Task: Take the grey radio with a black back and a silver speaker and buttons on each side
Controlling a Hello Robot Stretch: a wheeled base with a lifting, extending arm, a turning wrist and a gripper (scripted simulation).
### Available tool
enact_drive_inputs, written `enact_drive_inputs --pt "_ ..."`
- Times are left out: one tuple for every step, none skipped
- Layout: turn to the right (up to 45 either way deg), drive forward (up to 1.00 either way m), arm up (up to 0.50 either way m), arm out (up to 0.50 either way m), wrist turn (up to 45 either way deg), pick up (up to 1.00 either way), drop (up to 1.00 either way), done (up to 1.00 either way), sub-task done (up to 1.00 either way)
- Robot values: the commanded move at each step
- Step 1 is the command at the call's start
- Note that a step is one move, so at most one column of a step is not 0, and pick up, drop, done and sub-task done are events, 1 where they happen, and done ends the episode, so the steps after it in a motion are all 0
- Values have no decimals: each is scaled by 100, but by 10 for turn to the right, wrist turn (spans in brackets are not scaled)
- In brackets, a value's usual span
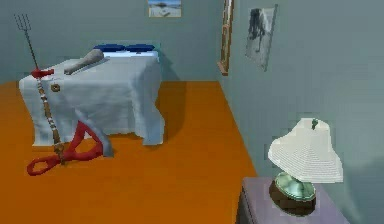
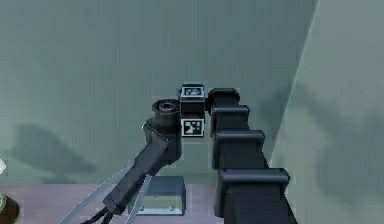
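The gripper (image 2: 108, 203) slopes down from its dark body toward the arm side view's left, its thin fingers low over the dull purple desk (image 2: 45, 203). The dark square arm (image 2: 240, 160) extends out over that desk toward the grey-green wall (image 2: 80, 80). This looks like a reach set for a pick low and from the side.

The gripper holds nothing, and a small grey box with a paler silvery face (image 2: 165, 196) lies on the desk right by the fingers. By colour and boxy form, that grey box is probably the radio. It sits flat toward the desk's wall-side edge, between the fingers and the arm, well within reach.

Its outline is nearly square, so the long axis is unclear. Its side edges run toward the wall, and which way the speaker faces cannot be made out.

In the forward view a white pleated lamp (image 1: 305, 150) stands on what seems the same desk. A white-sheeted bed (image 1: 110, 95) lies well apart across the orange floor (image 1: 180, 170).
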Motion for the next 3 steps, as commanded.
enact_drive_inputs --pt "0 0 0 0 450 0 0 0 0" --pt "0 0 0 0 450 0 0 0 0" --pt "0 0 0 0 360 0 0 0 0"
